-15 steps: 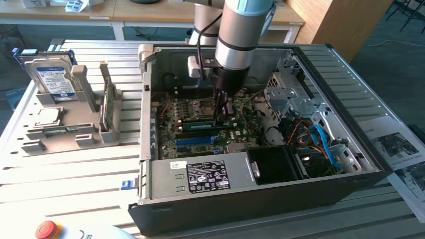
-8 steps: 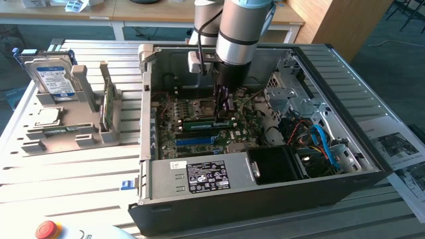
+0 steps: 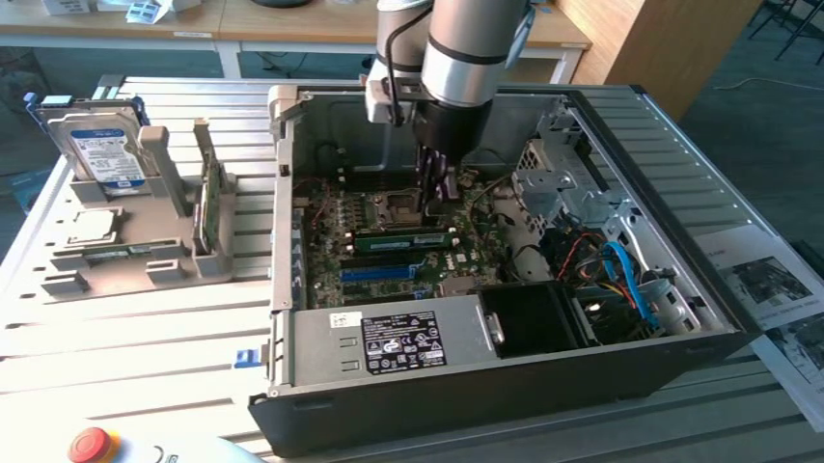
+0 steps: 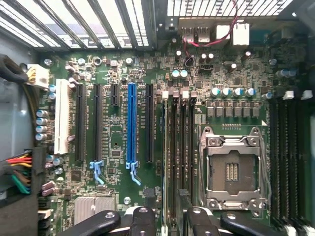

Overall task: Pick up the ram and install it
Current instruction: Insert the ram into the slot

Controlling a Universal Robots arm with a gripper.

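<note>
In the exterior view, your hand (image 3: pixel 441 196) hangs inside the open computer case (image 3: pixel 515 410), low over the motherboard (image 3: pixel 328 236). Its fingers are apart and hold nothing. The ram (image 3: pixel 401 240) appears to stand on its long edge in a slot near the board's middle, between the CPU socket (image 3: pixel 389 204) and the blue slot strip (image 3: pixel 386 273), just beside the fingertips. Toward the edge of the bench (image 3: pixel 129 328) at the exterior view's left, a grey fixture (image 3: pixel 129 260) carries the hard drive (image 3: pixel 100 145). A thin greenish board seems to stand in that fixture too, though you can't be sure what it is.

In the wrist view, the hand (image 4: pixel 170 223) spreads either side of the black memory slots (image 4: pixel 179 147) beside the CPU socket (image 4: pixel 231 169), with nothing between the jaws. Seen edge-on, you cannot tell which slot is filled.

Treat the stick as light, stiff, thin and probably fragile. Hold it across its thickness near the middle, or by the short ends, keeping off the chips and contacts.
</note>
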